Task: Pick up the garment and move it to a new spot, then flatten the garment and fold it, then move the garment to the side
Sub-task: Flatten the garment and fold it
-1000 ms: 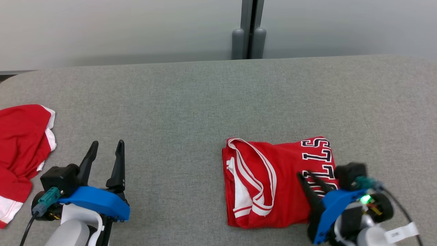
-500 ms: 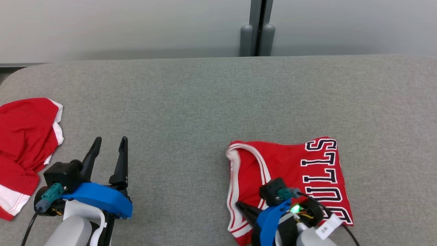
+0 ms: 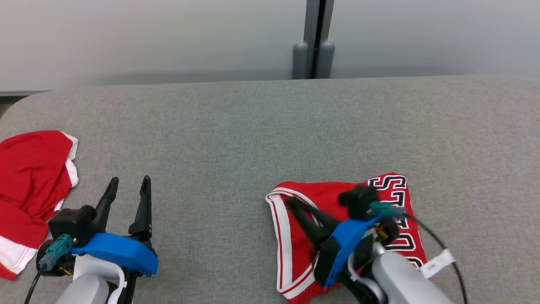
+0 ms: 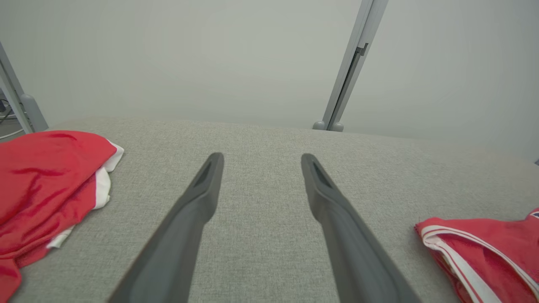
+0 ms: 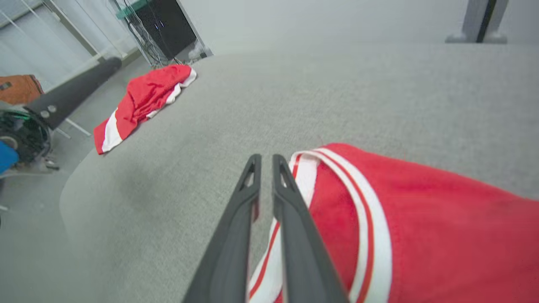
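Right wrist view: right gripper [image 5: 265,162] closed to a hairline gap, nothing between the fingers above the white-striped hem. The garment [image 5: 421,219] is red, folded and rumpled along that hem, with black-and-white lettering beside the wrist in head view. It lies on the grey table [image 3: 253,126], right of centre. Left gripper [image 3: 129,182] spread wide over the tabletop, touching nothing. Second red cloth [image 3: 29,169] at the table's far left edge.

Lighting even, diffuse, bright; no glare. Soft shadow on the wall [image 3: 126,42] behind the worktop [image 3: 211,126]. Head view: right claw [image 3: 296,206] motion-blurred. Right wrist view soft; worktop edge bows from wide-angle distortion.
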You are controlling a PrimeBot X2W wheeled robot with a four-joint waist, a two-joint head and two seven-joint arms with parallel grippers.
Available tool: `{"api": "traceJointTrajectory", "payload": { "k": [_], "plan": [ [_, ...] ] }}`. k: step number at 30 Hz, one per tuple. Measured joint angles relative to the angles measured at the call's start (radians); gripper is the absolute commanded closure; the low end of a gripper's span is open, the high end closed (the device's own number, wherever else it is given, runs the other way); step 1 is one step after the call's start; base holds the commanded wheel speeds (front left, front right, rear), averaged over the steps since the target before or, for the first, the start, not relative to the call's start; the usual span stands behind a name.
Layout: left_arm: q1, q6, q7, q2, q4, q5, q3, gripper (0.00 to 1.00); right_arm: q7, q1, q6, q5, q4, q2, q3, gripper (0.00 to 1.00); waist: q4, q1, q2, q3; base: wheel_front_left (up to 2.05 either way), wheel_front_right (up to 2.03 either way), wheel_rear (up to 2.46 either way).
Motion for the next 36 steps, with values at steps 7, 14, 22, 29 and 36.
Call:
{"api": "traceJointTrajectory", "payload": {
  "k": [7,14,22,29,36],
  "plan": [
    [0.041,0.017,-0.023,0.006,-0.017,-0.005,0.017,0.0,-0.093,0.06,0.0,-0.142,-0.185,-0.01,-0.252,0.0,-0.036,0.0,0.0,-0.03,0.0,0.0,0.0],
    [0.079,0.037,-0.048,0.002,-0.046,-0.004,0.047,0.0,-0.056,0.204,0.0,-0.246,-0.365,-0.053,-0.473,0.0,-0.074,0.0,0.0,-0.056,0.0,0.0,0.0],
    [0.134,0.049,-0.058,-0.028,-0.055,0.015,0.072,0.0,-0.047,0.31,0.0,-0.274,-0.361,-0.106,-0.597,0.0,-0.092,0.0,0.0,-0.101,0.0,0.0,0.0],
    [0.172,0.049,-0.06,-0.052,-0.05,0.024,0.087,0.0,-0.085,0.325,0.0,-0.275,-0.331,-0.102,-0.593,0.0,-0.095,-0.0001,0.0,-0.127,0.0,0.0,0.0],
    [0.191,0.048,-0.061,-0.06,-0.037,0.027,0.101,0.0,-0.102,0.317,0.0,-0.255,-0.291,-0.098,-0.569,0.0,-0.083,-0.0001,0.0,-0.138,0.0,0.0,0.0]
  ]
}}
